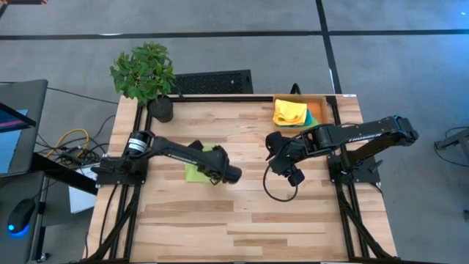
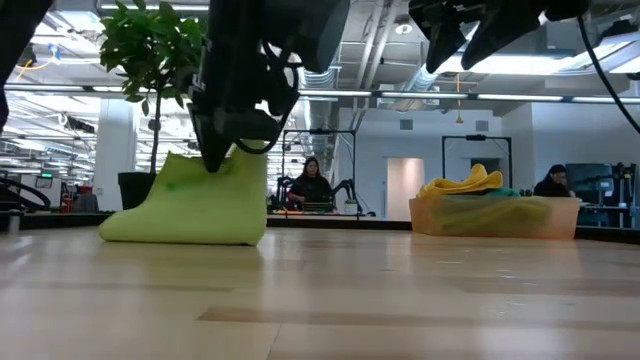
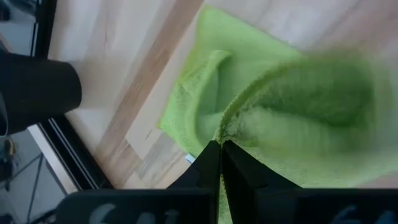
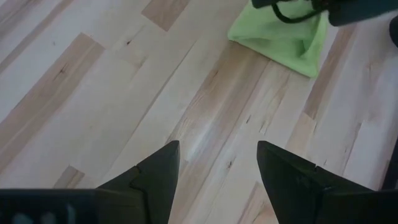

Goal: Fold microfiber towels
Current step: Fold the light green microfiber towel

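A lime green towel [image 1: 195, 171] lies left of the table's middle; it also shows in the low view [image 2: 190, 205] and the right wrist view [image 4: 283, 37]. My left gripper [image 3: 221, 155] is shut on it from above. My right gripper [image 4: 217, 162] is open and empty, hovering right of centre [image 1: 282, 165]. A yellow towel [image 1: 290, 111] and a teal towel [image 1: 314, 116] lie in the orange tray [image 1: 321, 99]. My left gripper pinches a raised edge of the lime towel [image 3: 233, 127] between its two shut fingers, coming from above. That part is lifted into a peak [image 2: 225, 165], while the rest of the towel rests on the table.
A potted plant [image 1: 146, 73] stands at the far left corner. The orange tray with towels shows at the far right in the low view [image 2: 495, 215]. Bare wood lies in the table's near half [image 1: 242, 227]. People sit in the room beyond.
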`<action>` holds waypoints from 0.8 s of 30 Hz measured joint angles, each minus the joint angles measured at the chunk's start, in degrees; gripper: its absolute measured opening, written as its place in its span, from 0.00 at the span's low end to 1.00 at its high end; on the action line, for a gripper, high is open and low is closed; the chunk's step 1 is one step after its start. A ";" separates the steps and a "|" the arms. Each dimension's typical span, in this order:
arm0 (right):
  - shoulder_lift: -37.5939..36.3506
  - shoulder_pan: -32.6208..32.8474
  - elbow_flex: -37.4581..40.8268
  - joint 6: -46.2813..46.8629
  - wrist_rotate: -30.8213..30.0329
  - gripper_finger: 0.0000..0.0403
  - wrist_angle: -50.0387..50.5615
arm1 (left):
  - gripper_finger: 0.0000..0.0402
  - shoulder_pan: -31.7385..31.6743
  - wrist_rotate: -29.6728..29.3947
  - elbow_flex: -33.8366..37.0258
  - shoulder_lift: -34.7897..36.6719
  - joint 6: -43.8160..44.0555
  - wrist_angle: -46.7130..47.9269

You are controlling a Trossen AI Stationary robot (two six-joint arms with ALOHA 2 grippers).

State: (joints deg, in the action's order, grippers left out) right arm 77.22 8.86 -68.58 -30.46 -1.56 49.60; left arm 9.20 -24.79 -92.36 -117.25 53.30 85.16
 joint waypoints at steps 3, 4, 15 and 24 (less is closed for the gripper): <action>-0.01 0.00 0.00 0.00 0.00 0.59 0.09 | 0.00 -1.90 0.58 0.00 0.00 -0.03 0.15; -0.01 0.00 0.00 0.00 0.00 0.59 0.10 | 0.00 -2.38 0.56 0.00 0.00 -0.04 0.35; -0.01 0.00 0.00 -0.07 0.00 0.59 0.88 | 0.00 -7.45 1.98 3.87 0.02 -0.56 3.62; -0.01 0.00 0.00 -0.98 0.02 0.59 0.97 | 0.07 -9.72 0.96 7.39 0.02 -4.96 -0.37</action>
State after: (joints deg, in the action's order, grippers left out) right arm 77.21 8.86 -68.58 -31.44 -1.54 50.57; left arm -0.52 -23.83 -84.97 -117.23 48.34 84.79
